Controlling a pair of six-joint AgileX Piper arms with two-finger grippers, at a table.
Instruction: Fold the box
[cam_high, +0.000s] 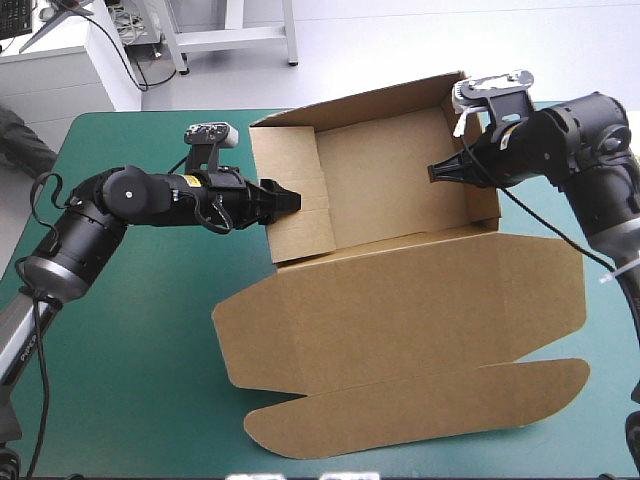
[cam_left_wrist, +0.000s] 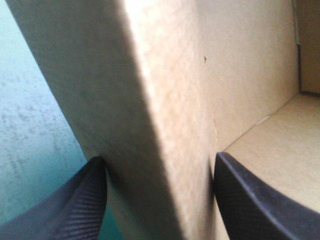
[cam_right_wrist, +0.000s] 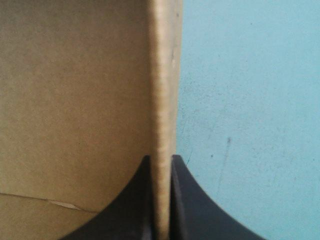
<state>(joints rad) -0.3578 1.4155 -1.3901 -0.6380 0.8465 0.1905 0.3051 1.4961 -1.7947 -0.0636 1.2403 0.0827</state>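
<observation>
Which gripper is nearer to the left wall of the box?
Left. The left gripper has the left wall of the box between its fingers; the right gripper is across the box, shut on the right wall.

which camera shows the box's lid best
The high view: the box's lid is seen whole, sloping up from the teal-green cover, in front of the tray. The left wrist view shows one raised wall close up, the right wrist view the other wall's edge. Neither shows the lid.

One box (cam_high: 400, 310), one left end effector (cam_high: 291, 200), one right end effector (cam_high: 438, 172), one teal-green table (cam_high: 130, 380).
</observation>
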